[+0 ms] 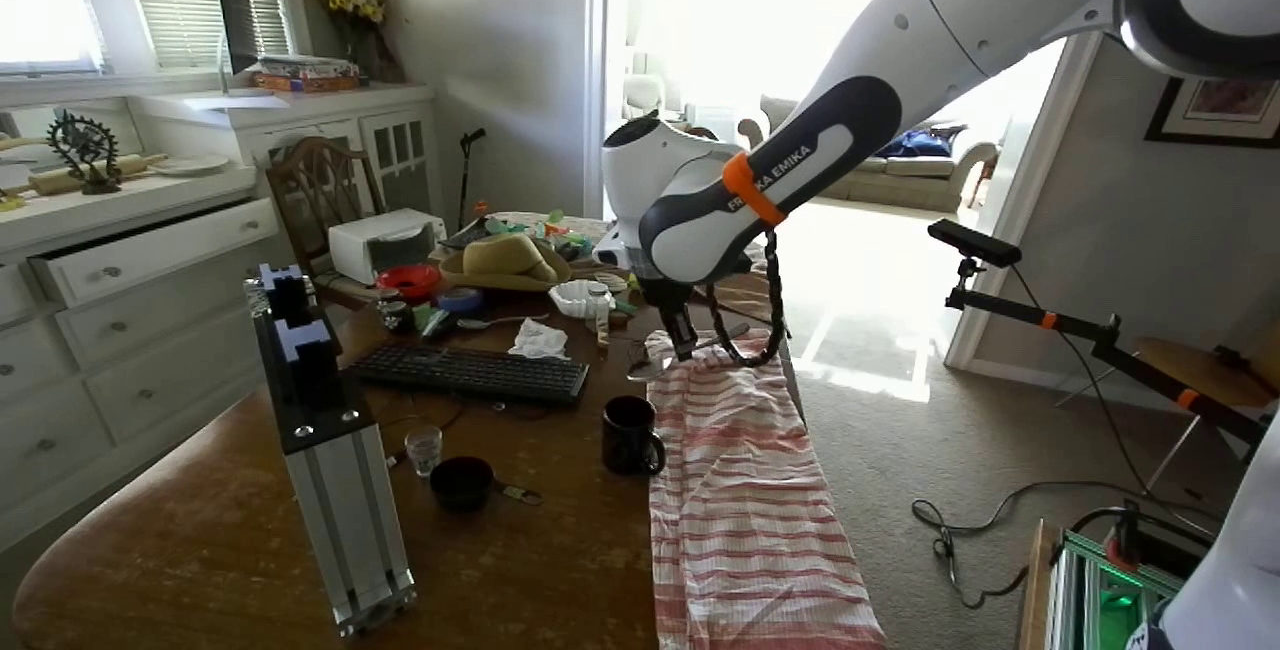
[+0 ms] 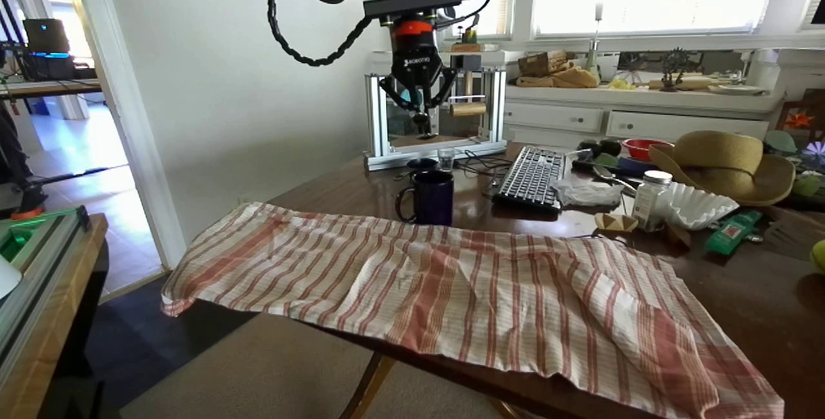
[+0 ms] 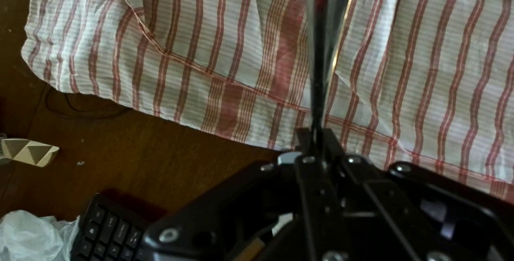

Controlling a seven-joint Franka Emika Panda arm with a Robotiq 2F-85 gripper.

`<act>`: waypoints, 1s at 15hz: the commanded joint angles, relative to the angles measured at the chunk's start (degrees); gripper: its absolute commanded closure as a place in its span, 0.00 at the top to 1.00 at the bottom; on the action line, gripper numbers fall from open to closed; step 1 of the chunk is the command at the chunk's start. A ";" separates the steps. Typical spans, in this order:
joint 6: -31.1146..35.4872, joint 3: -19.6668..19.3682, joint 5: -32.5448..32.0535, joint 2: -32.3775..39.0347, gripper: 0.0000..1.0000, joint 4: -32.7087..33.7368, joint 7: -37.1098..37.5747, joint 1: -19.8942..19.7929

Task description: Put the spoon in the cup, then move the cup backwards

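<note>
In an exterior view the cup (image 1: 628,435) stands upright with its handle at the left edge of the cloth (image 1: 745,490); above and seemingly beyond it, the gripper (image 3: 317,135) pinches the spoon (image 3: 326,48), which slants sideways rather than pointing straight down, so an end could hit the rim and knock the cup, or twist in that thin hold. Moving the cup might drag the cloth if they touch, which I cannot tell. On the left, nearest is the post (image 1: 352,520), then the scoop (image 1: 462,485) and glass (image 1: 424,450), with the keyboard (image 1: 475,373) farther, all likely obstacles to a leftward slide.
</note>
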 commanded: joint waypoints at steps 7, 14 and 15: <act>1.41 -1.49 -9.86 6.58 0.02 1.55 1.89 2.35; 1.75 -1.64 -13.85 11.77 0.02 6.66 4.40 3.56; 1.59 -1.59 -14.30 12.39 0.02 7.45 4.64 3.70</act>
